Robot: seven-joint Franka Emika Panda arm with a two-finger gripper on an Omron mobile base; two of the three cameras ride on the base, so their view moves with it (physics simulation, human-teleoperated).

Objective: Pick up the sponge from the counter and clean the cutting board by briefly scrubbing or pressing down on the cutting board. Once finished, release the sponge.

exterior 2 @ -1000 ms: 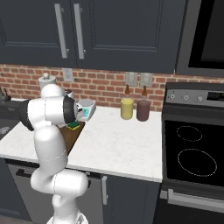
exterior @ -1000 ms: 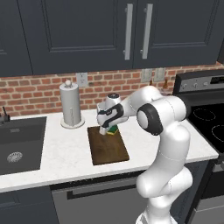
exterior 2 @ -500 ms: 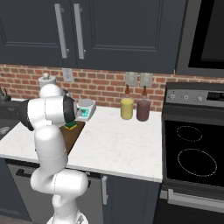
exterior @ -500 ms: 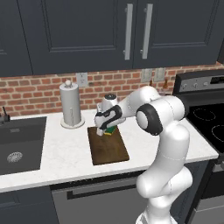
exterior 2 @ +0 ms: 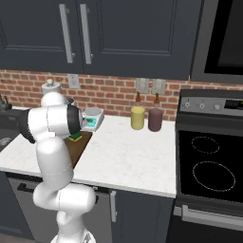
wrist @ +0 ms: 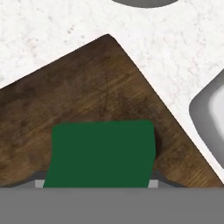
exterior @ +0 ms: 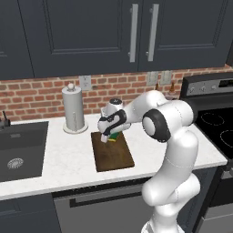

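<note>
You have the jaws point(exterior: 110, 135) down low at the far end of the cutting board point(exterior: 112, 154), closed around the sponge point(exterior: 115, 136); in the hand view the sponge point(wrist: 101, 153) sits right at the bottom between the fingertips, green scrub layer facing the camera. Whether its underside actually touches the wood you cannot tell from here. From the right base view the sponge point(exterior 2: 76, 137) shows as a yellow and green sliver just past the arm's elbow, over the board point(exterior 2: 78, 146).

Landmark: the cutting board. It lies flat on the bench point(exterior: 63, 161), long axis running from the front edge toward the brick wall. The hand view shows one board corner point(wrist: 107, 39) with white speckled stone point(wrist: 175, 57) beyond it.

Just beyond the board's far end, toward the wall: a small grey kitchen scale point(exterior 2: 91, 118) with a teal front, partly hidden behind the wrist in the left base view. Its pale rounded edge point(wrist: 210, 113) enters the hand view at right, close to the board's edge.

Left of the board, near the wall: an upright paper towel holder point(exterior: 74, 109). Farther left, the dark sink basin point(exterior: 20, 150).

Right of the board, well apart: a yellow jar point(exterior 2: 137, 117) and a dark red jar point(exterior 2: 155, 119) side by side against the wall, then the stove point(exterior 2: 213, 166).
</note>
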